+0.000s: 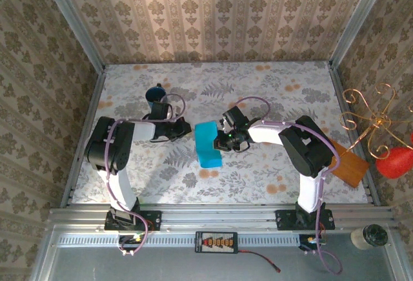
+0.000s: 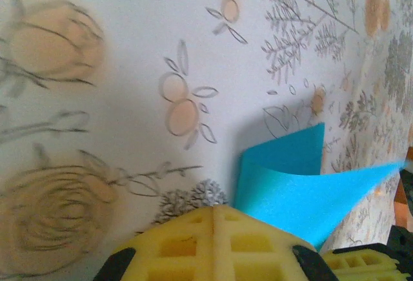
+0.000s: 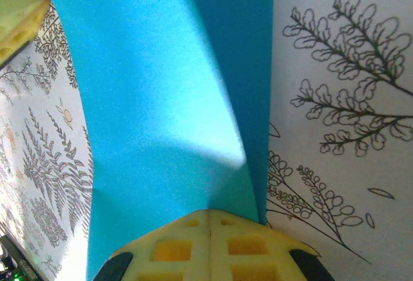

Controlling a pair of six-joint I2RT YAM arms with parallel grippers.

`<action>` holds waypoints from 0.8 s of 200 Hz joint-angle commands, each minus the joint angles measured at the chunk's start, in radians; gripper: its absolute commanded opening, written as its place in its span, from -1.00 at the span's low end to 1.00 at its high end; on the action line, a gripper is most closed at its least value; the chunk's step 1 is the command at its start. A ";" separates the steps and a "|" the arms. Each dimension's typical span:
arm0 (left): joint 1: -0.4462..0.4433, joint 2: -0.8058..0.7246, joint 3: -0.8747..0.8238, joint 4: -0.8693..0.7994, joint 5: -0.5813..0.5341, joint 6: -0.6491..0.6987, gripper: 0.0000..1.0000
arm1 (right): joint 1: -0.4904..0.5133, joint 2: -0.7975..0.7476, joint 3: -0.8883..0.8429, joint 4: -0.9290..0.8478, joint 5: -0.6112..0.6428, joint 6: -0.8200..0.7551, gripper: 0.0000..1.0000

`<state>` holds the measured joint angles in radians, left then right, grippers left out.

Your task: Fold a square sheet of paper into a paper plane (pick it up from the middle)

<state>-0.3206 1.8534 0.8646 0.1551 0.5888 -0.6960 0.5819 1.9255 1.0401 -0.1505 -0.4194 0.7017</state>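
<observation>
Flowery cloth covers the desk (image 1: 271,171), and patterned wallpaper stands on three sides. A dark blue mug (image 1: 155,93) sits near the far left part of the desk. Its inside looks dark, and I cannot tell if anything is in it. A small round jar (image 1: 371,236) stands off the desk, by the near right corner, and what it holds is too small to see.

The square sheet of paper (image 1: 208,145) lies folded in the middle of the desk, with one flap curving up. The right gripper (image 1: 226,140) is at its right side, fingers pressed together on the raised flap. The left gripper (image 1: 188,128) is just beside the paper's left edge, fingers together with nothing between them. An orange-brown board (image 1: 352,166) lies at the right edge.
</observation>
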 commanded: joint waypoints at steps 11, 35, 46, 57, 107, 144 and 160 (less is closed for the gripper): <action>-0.033 -0.077 -0.006 -0.058 -0.050 0.035 -1.00 | -0.004 0.138 -0.120 -0.368 0.205 -0.022 -0.96; -0.127 -0.133 -0.025 -0.045 -0.090 0.010 -1.00 | -0.004 0.135 -0.123 -0.366 0.206 -0.021 -0.96; -0.174 -0.135 -0.027 -0.028 -0.094 -0.004 -1.00 | -0.005 0.137 -0.123 -0.368 0.205 -0.023 -0.96; -0.193 -0.128 -0.020 -0.020 -0.098 -0.012 -1.00 | -0.005 0.138 -0.124 -0.371 0.208 -0.026 -0.96; -0.203 0.021 0.088 -0.041 -0.053 0.003 -1.00 | -0.005 0.144 -0.118 -0.374 0.212 -0.032 -0.96; -0.173 0.077 0.134 -0.069 -0.107 0.019 -1.00 | -0.007 0.144 -0.120 -0.380 0.224 -0.040 -0.96; -0.142 0.093 0.135 -0.070 -0.125 0.019 -1.00 | -0.011 0.142 -0.124 -0.379 0.227 -0.039 -0.96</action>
<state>-0.5068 1.9144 0.9779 0.1135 0.5175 -0.6876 0.5793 1.9251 1.0397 -0.1516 -0.4187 0.6868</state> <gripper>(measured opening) 0.040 0.055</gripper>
